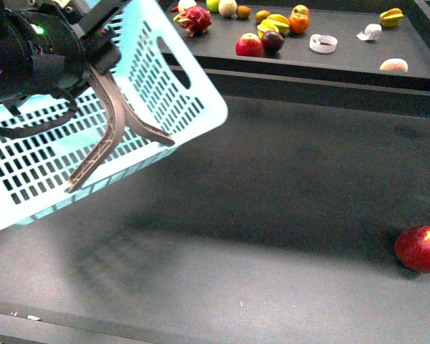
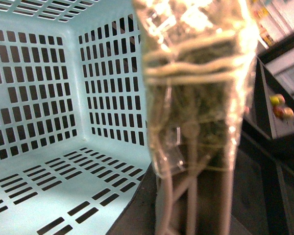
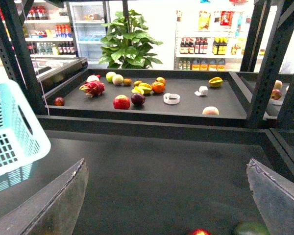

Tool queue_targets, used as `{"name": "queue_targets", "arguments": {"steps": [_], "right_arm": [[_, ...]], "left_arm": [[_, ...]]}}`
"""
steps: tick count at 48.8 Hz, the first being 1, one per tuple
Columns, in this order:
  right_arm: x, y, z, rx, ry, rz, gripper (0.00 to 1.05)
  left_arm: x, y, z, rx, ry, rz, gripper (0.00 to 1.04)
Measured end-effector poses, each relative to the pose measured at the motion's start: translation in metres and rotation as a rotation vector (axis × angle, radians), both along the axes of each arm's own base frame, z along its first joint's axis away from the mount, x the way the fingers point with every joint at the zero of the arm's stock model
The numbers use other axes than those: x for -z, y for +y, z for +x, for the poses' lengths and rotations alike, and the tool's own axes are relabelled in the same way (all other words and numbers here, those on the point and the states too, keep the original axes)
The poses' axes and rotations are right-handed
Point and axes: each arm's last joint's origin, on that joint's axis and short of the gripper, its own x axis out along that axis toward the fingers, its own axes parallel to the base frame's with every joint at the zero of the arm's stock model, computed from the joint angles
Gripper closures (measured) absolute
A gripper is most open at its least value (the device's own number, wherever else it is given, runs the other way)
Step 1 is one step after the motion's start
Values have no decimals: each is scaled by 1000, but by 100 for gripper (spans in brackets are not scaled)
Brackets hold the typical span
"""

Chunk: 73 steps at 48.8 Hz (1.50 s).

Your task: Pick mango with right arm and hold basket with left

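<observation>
The light-turquoise basket hangs tilted above the dark table at the left. My left gripper is shut on it. The left wrist view looks into the basket past a tape-wrapped finger; no fruit shows inside. My right gripper is open and empty above the table; it is out of the front view. A greenish-yellow rounded fruit shows partly at the frame edge, beside a red fruit. I cannot tell whether it is the mango.
The red fruit with a yellow patch lies at the table's right edge. A raised back shelf holds several fruits, among them a dragon fruit, a red apple and yellow fruit. Dark metal uprights flank it.
</observation>
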Motion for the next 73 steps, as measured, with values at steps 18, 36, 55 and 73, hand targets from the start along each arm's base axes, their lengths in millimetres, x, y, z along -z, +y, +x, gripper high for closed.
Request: {"name": "queue_targets", "arguments": {"steps": [18,36,55,73], "right_arm": [[0,0,0,0,0,0,8],[0,0,0,0,0,0,8],[0,0,0,0,0,0,8],[0,0,0,0,0,0,8]], "left_arm": [[-8,-43,-55,335,-131,230,100],[-7,-67,-81,516,-235,351,100],[0,-63,-94,547,-231,363,100],[-4,-63,-97,554,-246,366,100]]}}
